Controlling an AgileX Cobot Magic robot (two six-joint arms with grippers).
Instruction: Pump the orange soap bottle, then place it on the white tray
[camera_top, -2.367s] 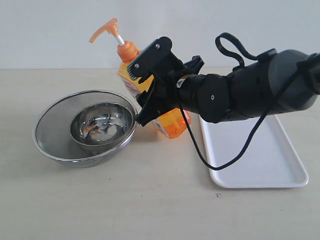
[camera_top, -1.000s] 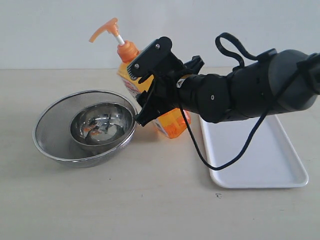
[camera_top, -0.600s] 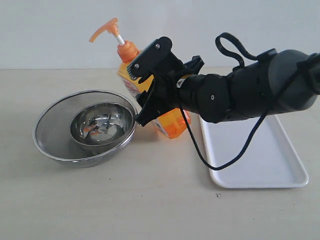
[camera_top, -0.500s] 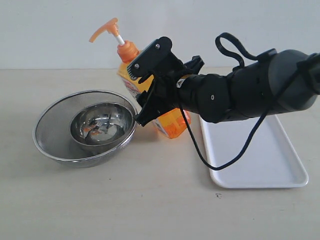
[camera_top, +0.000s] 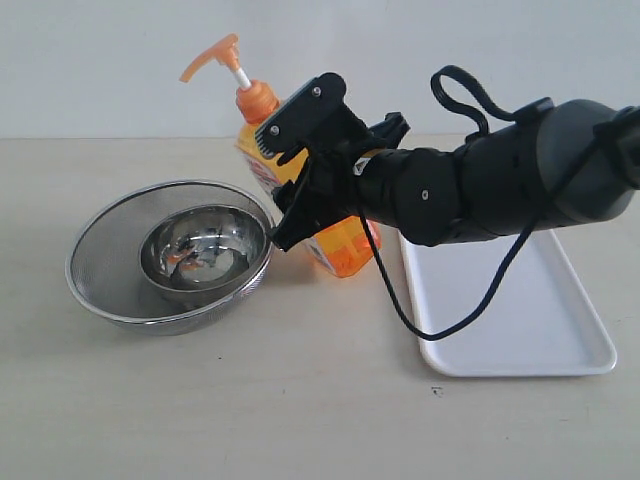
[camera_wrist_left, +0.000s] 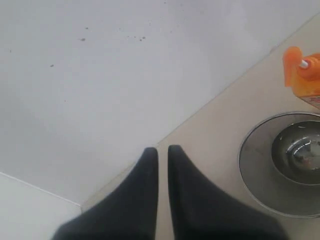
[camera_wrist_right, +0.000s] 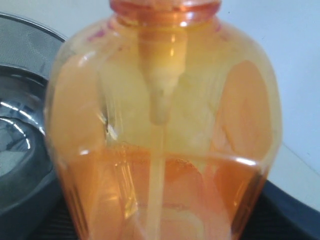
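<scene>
The orange soap bottle (camera_top: 343, 248) leans to the left between the bowl and the white tray (camera_top: 540, 330), its pump head (camera_top: 212, 55) raised on the white stem. My right gripper (camera_top: 292, 170) is shut on the bottle's body, one finger above it and one below. I cannot tell whether the bottle's base touches the table. The right wrist view is filled by the translucent bottle (camera_wrist_right: 165, 130), with dark fingers (camera_wrist_right: 290, 212) at its sides. My left gripper (camera_wrist_left: 163, 152) is shut and empty, far from the bottle (camera_wrist_left: 302, 75), and out of the exterior view.
A round steel bowl (camera_top: 200, 250) sits inside a mesh strainer (camera_top: 100, 250) left of the bottle, close to its side. The right arm (camera_top: 500, 185) and its looping black cable (camera_top: 470, 300) hang over the tray's left part. A pale wall stands behind the table.
</scene>
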